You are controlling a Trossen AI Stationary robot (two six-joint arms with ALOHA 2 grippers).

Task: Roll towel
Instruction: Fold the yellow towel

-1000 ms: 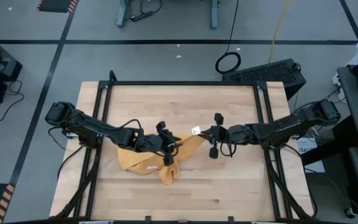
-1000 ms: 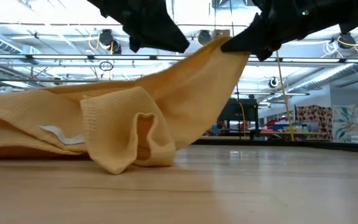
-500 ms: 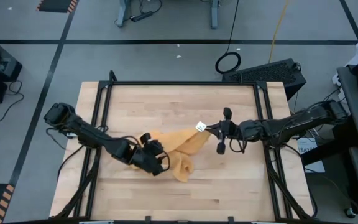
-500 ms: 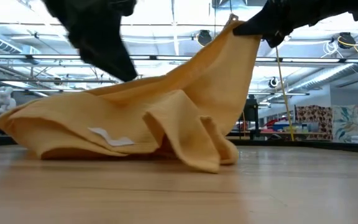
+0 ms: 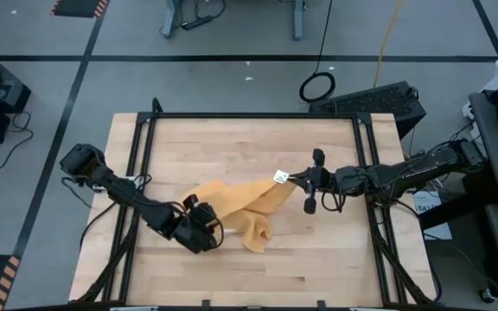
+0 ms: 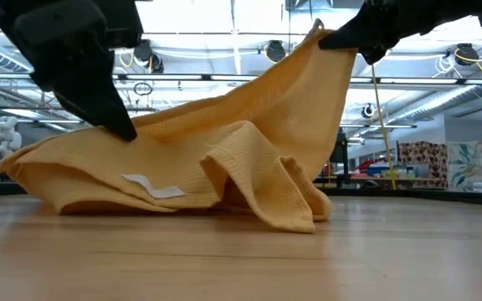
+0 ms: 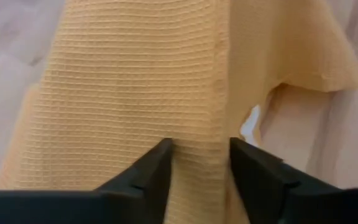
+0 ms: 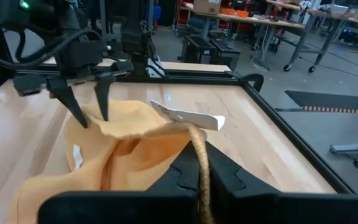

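Observation:
The mustard-yellow towel [image 5: 236,206] lies crumpled at the table's middle, and its right corner, the one with the white tag [image 5: 280,177], is raised. My right gripper [image 5: 294,180] is shut on that corner. Above the towel's near-left part, my left gripper [image 5: 213,226] tips downward with its fingers open. In the left wrist view a raised ridge of cloth [image 7: 219,134] runs between its two fingers. The low view shows the towel [image 6: 182,159] sloping from the raised corner down to folds that rest on the wood. My left gripper has its fingertips [image 8: 102,114] down at the towel's left part, one on each side of the ridge; I cannot tell whether they touch the cloth. My right gripper pinches the towel's hemmed corner [image 8: 194,134] beside the white tag between its two fingers. It comes in nearly level from the table's right. The corner [image 6: 320,35] is lifted clear, and the cloth slopes away from it to the table.
A black frame rail [image 5: 258,115] runs round the wooden tabletop. Bare wood [image 5: 258,142] lies toward the far edge, and more toward the near edge [image 5: 318,268]. A dark box [image 5: 370,99] stands beyond the far right corner.
My left gripper has gone from the towel's middle toward the table's near-left, sinking and tipping downward. My right gripper has drawn the tagged corner a little to the right and upward. The towel's bunched folds have slid to the right and now lie more spread out.

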